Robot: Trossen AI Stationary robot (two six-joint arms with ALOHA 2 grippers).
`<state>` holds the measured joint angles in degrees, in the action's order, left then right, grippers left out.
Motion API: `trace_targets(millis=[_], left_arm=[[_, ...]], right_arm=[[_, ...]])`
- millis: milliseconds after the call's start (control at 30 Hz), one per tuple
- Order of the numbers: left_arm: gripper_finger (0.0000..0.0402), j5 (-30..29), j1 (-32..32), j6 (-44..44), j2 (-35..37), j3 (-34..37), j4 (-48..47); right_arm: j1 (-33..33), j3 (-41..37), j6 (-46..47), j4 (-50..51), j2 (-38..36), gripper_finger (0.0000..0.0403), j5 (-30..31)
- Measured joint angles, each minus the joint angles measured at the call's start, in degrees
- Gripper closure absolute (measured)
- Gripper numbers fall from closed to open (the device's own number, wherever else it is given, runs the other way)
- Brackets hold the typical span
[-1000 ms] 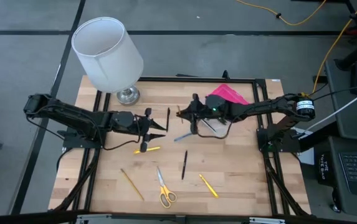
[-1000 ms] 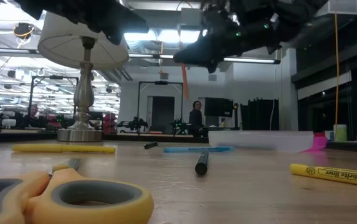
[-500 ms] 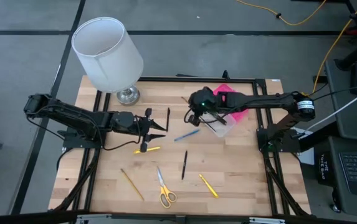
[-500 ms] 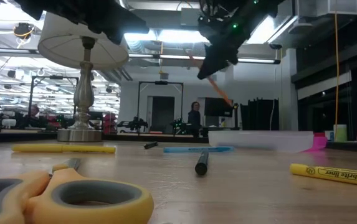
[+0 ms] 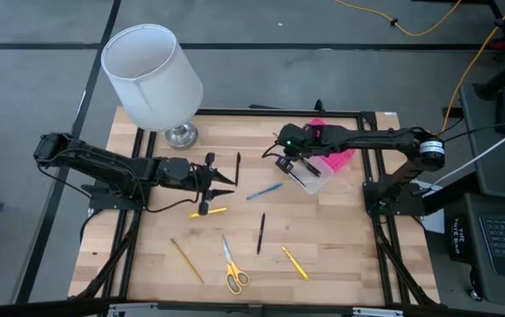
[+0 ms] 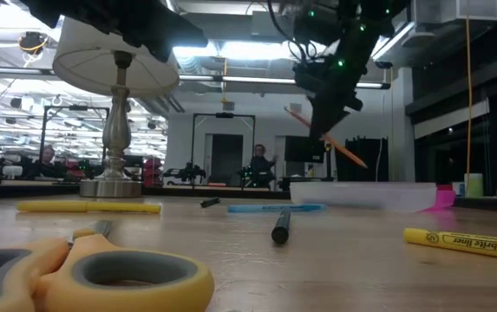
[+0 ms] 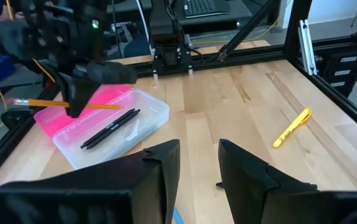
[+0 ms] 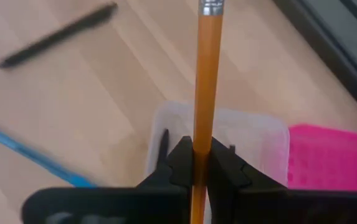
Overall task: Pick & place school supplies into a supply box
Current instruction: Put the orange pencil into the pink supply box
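Note:
My right gripper hangs over the supply box and is shut on an orange pencil. The box has a clear base holding black pens, and its pink lid lies open behind it. My left gripper hovers open left of centre with nothing between its fingers. On the table lie a blue pen, a black pen, a yellow highlighter, yellow-handled scissors, a tan pencil and a yellow pen. My right gripper pinches the pencil's shaft about midway along, between its two fingers. The fingers slant down from above and lie across the pencil. The pencil is lifted clear and tilted above the box's clear base, with its ferrule end sticking out beyond the fingers.
A white lamp stands at the table's far left corner. A short black pen lies just beyond my left gripper. The black frame rails run along the table's edges.
My right gripper has moved toward the table's right edge, from beside the box to over it, and has tipped steeply downward. The pencil went with it and has swung from hanging nearly upright to slanting across the box.

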<state>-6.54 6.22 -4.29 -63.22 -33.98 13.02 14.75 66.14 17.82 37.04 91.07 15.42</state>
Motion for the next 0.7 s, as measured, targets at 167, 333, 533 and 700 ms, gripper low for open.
trace_targets(millis=[167, 333, 533, 700], left_arm=[[0.0297, -0.47, 0.0, -3.55, 0.0, 0.0, 0.0], [0.03, -0.47, 0.0, -4.25, 0.0, 0.0, 0.0], [0.0297, -0.47, 0.0, -4.02, 0.0, 0.0, 0.0], [0.0295, -0.47, 0.0, -4.02, 0.0, -0.01, 0.0]], right_arm=[[0.83, -4.13, 1.65, -0.6, 0.0, 0.0376, 0.0], [0.85, -7.17, 4.01, -0.91, 0.04, 0.0376, -1.27], [0.85, -9.67, 4.66, -2.1, 0.04, 0.0376, -2.51], [0.85, -11.07, 5.74, -3.04, 0.04, 0.0375, -2.57]])
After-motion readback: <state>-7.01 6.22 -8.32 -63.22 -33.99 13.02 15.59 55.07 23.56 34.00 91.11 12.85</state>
